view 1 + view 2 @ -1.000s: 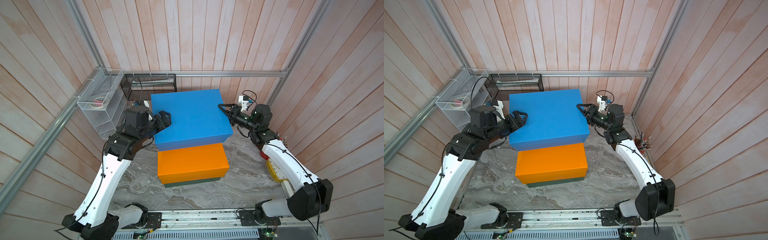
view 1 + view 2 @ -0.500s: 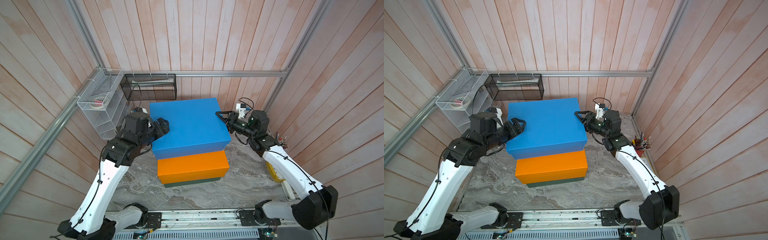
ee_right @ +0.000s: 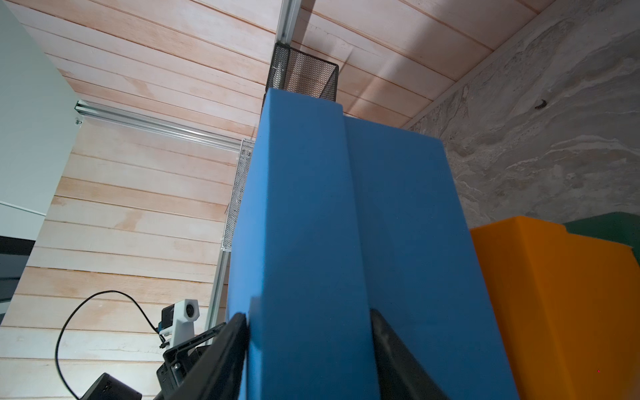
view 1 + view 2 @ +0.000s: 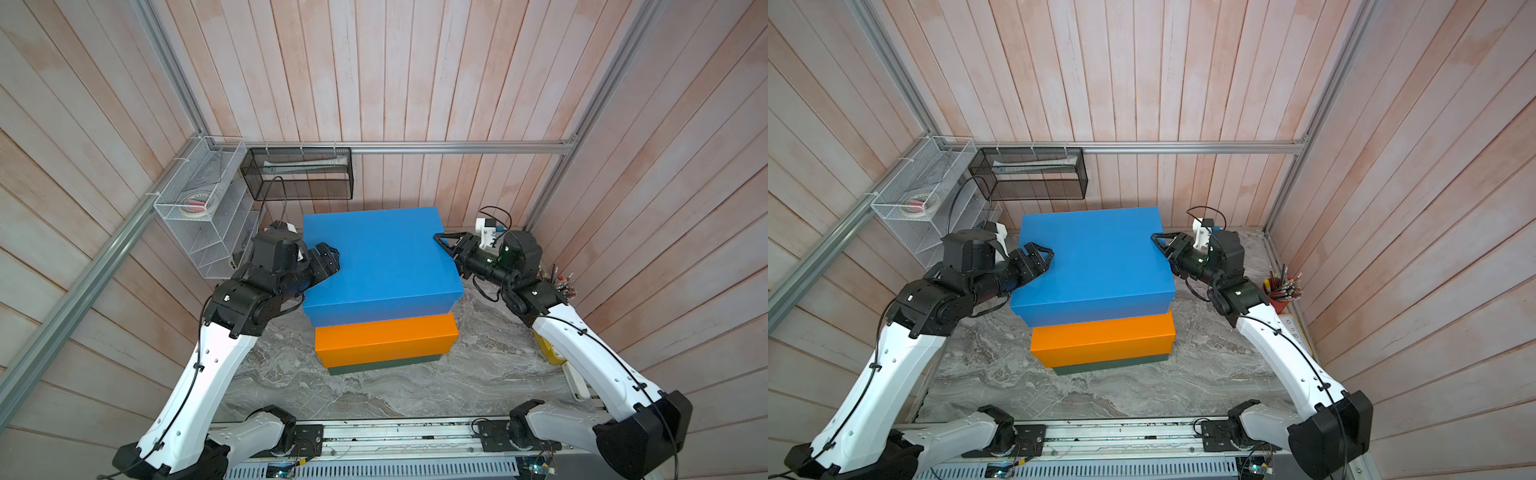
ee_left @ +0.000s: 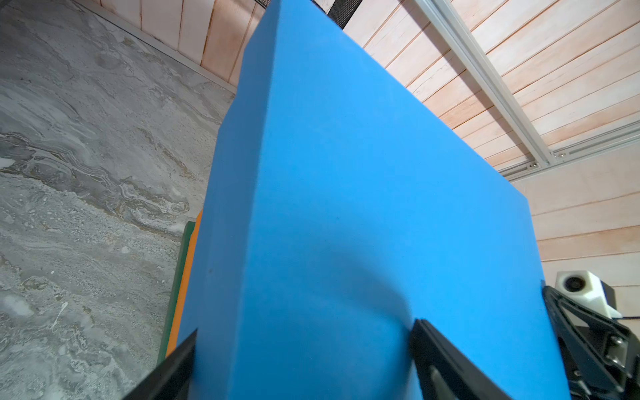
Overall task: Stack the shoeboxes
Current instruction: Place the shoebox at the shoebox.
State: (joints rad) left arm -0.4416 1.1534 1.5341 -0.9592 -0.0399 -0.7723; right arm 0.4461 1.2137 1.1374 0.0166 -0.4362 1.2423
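Note:
A blue shoebox is gripped at both short ends. It hangs just over an orange shoebox and is offset toward the back wall. I cannot tell whether the two touch. The orange one lies on a dark green shoebox, of which only a thin edge shows. My left gripper is shut across the blue box's left end. My right gripper is shut on the lid rim at the blue box's right end.
A black mesh basket hangs on the back wall just behind the blue box. A white wire rack stands at the left wall. A cup of pencils stands at the right wall. The grey marble tabletop lies around the stack.
Both arms have carried the blue box downward and toward the front, closer to the orange box's top. The orange and green boxes have not moved.

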